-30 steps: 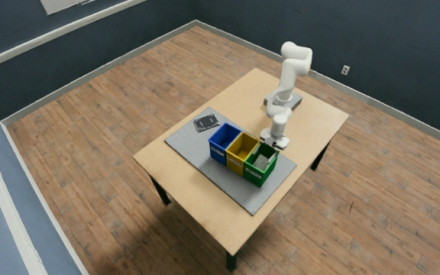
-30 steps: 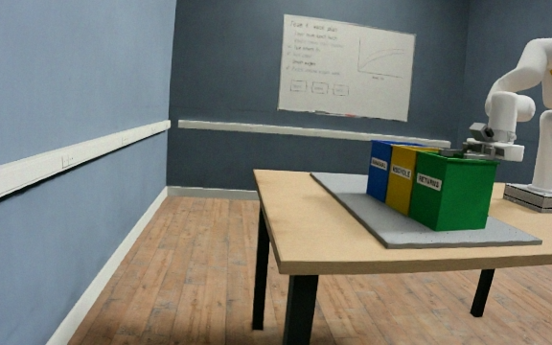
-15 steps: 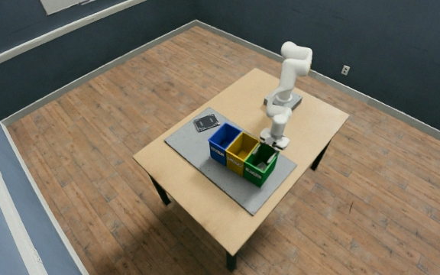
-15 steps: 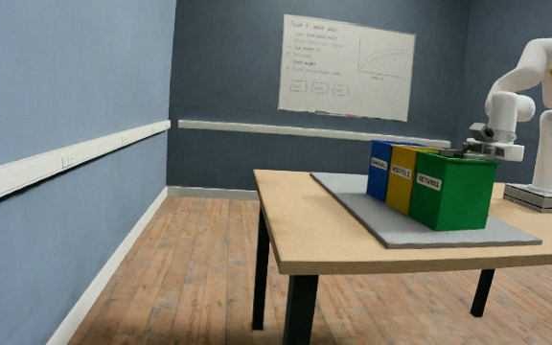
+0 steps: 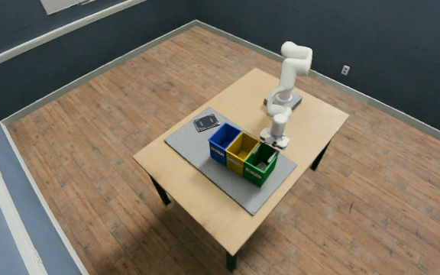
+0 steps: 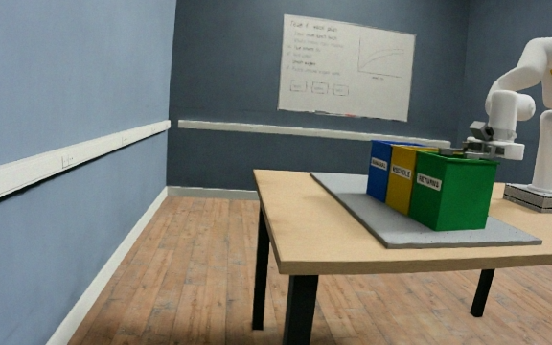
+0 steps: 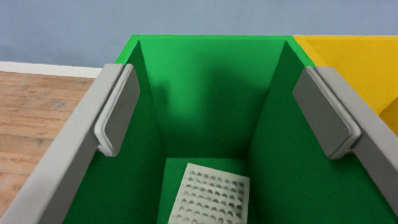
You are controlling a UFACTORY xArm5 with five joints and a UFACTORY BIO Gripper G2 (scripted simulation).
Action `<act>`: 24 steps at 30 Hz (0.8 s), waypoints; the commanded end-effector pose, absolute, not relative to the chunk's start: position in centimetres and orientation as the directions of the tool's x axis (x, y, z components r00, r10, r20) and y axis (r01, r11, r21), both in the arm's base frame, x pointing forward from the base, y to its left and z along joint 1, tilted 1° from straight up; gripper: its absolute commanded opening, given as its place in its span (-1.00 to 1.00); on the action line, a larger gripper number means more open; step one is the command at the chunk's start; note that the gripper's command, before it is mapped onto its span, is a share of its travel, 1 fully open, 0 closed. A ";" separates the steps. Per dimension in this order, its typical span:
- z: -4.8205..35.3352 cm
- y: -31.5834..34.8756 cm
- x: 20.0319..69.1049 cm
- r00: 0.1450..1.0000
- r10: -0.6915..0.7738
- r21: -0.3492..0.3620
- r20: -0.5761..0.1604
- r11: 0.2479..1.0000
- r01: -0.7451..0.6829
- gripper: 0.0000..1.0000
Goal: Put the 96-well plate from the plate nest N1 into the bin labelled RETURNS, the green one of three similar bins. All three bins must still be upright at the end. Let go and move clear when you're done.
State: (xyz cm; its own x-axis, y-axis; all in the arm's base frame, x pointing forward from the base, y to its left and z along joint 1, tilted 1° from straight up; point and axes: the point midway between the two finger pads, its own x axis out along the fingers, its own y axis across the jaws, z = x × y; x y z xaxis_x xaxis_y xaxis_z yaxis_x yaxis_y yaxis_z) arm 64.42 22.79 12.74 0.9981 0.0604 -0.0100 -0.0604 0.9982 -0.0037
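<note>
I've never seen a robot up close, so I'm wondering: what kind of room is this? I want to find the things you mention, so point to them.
Probably a lab or teaching workroom: a whiteboard [image 6: 347, 67] carries notes and a graph, a white robot arm [image 5: 287, 76] [image 6: 551, 153] stands on a table [image 5: 189, 191] [image 6: 324, 240], and labelled bins sit there.
</note>
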 end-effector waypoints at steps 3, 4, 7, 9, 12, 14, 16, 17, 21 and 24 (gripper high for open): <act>14.0 22.9 64.5 0.998 0.060 -0.010 -0.003 0.998 -0.060 -0.64; 14.1 22.9 64.5 0.998 0.060 -0.010 -0.003 0.998 -0.060 -0.64; 14.6 22.9 64.5 0.998 0.060 -0.010 -0.003 0.998 -0.060 -0.64; 15.0 22.9 64.5 0.998 0.060 -0.010 -0.002 0.998 -0.060 -0.64; 15.5 22.9 64.5 0.998 0.060 -0.010 -0.002 0.998 -0.060 -0.64; 15.6 22.9 64.5 0.998 0.060 -0.010 -0.002 0.998 -0.060 -0.64; 15.8 22.9 64.5 0.998 0.060 -0.010 -0.002 0.998 -0.060 -0.64; 15.9 22.9 64.5 0.998 0.060 -0.010 -0.002 0.998 -0.060 -0.64; 15.9 22.9 64.5 0.998 0.060 -0.010 -0.002 0.998 -0.060 -0.64; 15.9 22.9 64.5 0.998 0.060 -0.010 -0.002 0.998 -0.060 -0.64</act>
State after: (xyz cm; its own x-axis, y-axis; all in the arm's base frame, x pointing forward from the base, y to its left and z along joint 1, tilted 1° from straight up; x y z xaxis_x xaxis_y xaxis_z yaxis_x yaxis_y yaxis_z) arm 64.43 22.83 15.58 0.9981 0.0604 -0.0102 -0.0604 0.9982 -0.0038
